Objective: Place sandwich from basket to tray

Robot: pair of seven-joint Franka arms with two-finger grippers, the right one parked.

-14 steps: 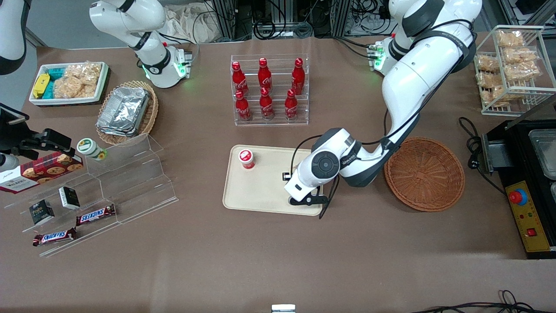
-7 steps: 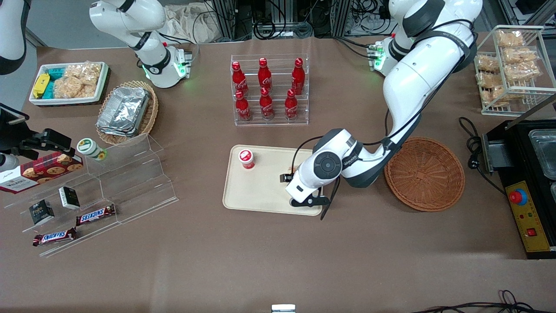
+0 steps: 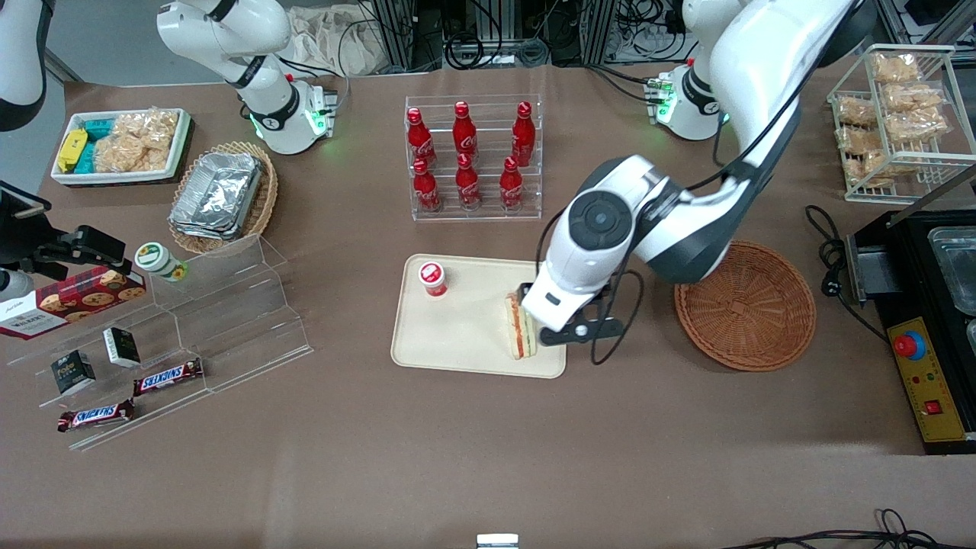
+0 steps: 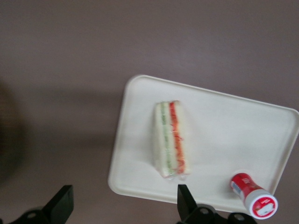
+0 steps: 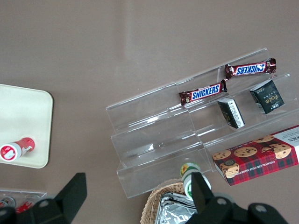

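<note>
The sandwich, a white wedge with red and green layers, lies on its side on the cream tray, at the tray's end nearest the basket. It also shows in the left wrist view, resting on the tray. The round reddish-brown basket stands empty beside the tray, toward the working arm's end. My left gripper hangs above the sandwich, raised clear of it. In the wrist view the gripper is open and empty, with its fingertips wide apart.
A small white-capped bottle lies on the tray, away from the sandwich. A clear rack of red cola bottles stands farther from the camera than the tray. A clear stepped shelf with snack bars stands toward the parked arm's end.
The left arm has risen from low over the tray and shifted a little toward the basket. The sandwich, hidden under the wrist before, now lies uncovered on the tray, let go.
</note>
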